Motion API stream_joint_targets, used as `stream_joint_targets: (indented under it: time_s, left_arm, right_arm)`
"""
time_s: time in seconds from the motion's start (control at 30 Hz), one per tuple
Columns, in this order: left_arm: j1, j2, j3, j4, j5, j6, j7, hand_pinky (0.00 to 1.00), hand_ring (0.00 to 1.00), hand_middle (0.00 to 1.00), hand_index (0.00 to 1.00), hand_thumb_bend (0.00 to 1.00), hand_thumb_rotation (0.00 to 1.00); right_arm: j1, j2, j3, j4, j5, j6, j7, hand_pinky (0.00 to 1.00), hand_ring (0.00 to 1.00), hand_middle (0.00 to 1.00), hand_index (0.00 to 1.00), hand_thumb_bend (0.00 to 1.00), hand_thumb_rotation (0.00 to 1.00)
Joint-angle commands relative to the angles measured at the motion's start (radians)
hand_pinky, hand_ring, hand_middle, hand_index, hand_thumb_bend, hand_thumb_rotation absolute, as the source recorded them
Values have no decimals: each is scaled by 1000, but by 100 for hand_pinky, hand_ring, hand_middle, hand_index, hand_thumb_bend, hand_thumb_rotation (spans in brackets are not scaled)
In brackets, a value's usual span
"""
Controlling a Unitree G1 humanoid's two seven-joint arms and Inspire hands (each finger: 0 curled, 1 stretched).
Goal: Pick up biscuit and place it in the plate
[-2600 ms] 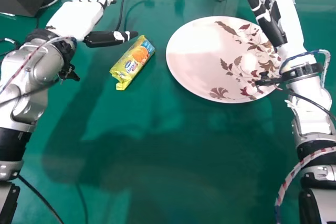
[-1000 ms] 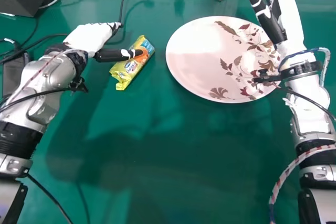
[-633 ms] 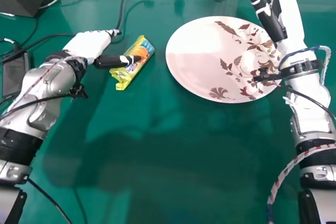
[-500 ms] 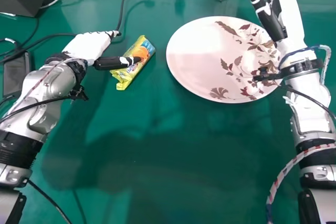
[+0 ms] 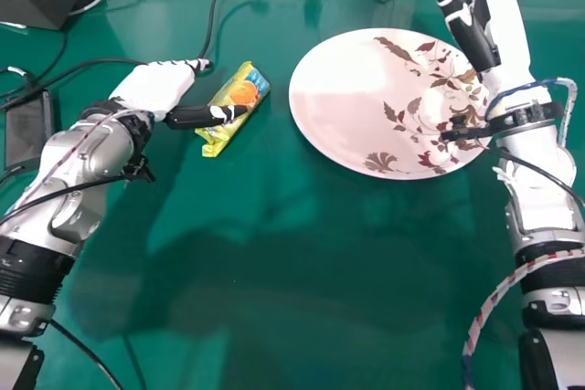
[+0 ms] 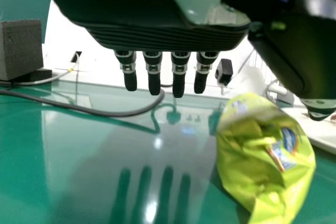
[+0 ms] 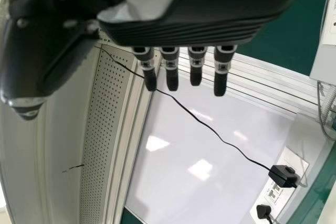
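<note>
On the left side of the green surface, the left hand has come farther right than in the earliest frame, its thumb now crossing in front of the biscuit packet; whether they touch, I cannot tell. Since the last earlier frame it has come down lower. Its fingers are extended, grasping nothing. The packet lies where it lay, just left of the plate. The right hand, fingers straight and holding nothing, remains raised by the plate's right side.
</note>
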Motion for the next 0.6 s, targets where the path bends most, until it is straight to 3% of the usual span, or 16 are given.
stream_joint_targets:
  time_s: [0.0, 0.23, 0.57]
  left_arm:
    - [6, 7, -17, 4, 4, -3, -18, 100, 100, 100, 100, 100, 88]
    - [-19, -4, -39, 31, 7, -1, -37, 100, 100, 100, 100, 100, 88]
    - [-58, -49, -77, 78, 52, 42, 6, 100, 100, 100, 100, 100, 87]
  right_arm:
    - [16, 7, 1, -9, 0, -1, -6, 87, 100, 100, 100, 100, 49]
    - [17, 8, 0, -11, 3, 2, -5, 88, 100, 100, 100, 100, 49]
    - [24, 12, 0, -37, 5, 14, -2, 88, 100, 100, 100, 100, 46]
